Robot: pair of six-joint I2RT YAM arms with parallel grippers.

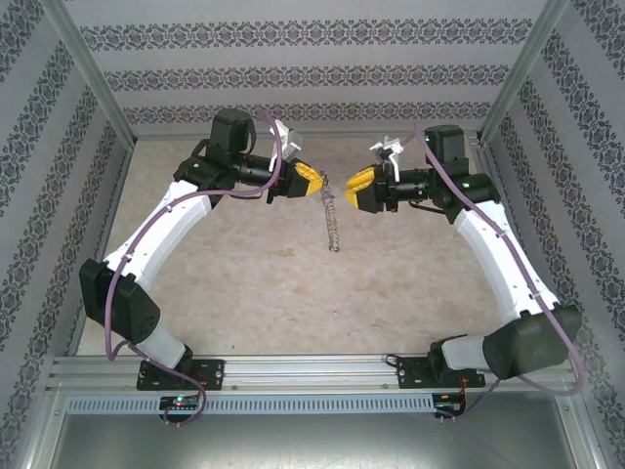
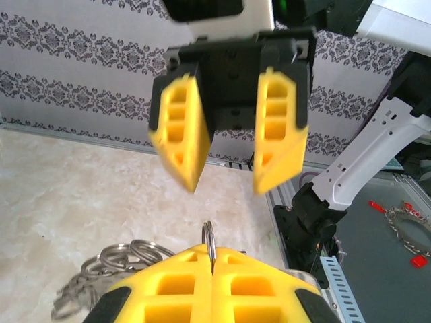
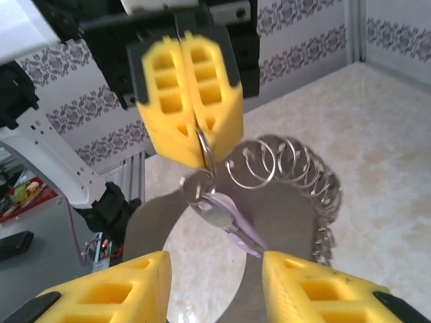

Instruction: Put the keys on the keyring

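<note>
Table (image 1: 244,283), pale mottled surface, patterned walls on three sides; we note both arms raised over its far half, elbows out, forearms turned in so the tools face each other nose to nose.

Left arm (image 1: 166,210) reaches in from the left, right arm (image 1: 498,254) from the right; the two yellow tips are near each other but apart.

Left gripper (image 1: 311,182): fingers pressed flat together, pinching a thin ring edge-on; in its own wrist view we see that ring standing up out of the seam between the pads.

Right gripper (image 3: 214,262): fingers stand apart, nothing between them; from the left wrist we see them spread, hanging just above the pinched ring and not touching it.

Keyring (image 3: 289,165): held off the table by the left tool; its row of silvery loops curves away and hangs below the pinch, dangling in the gap between the two tools in the top view.

Key (image 3: 214,210): small, silvery, hanging from a little ring just under the left fingertips; its lower end comes near the right tool's fingers; we cannot tell if it touches.
</note>
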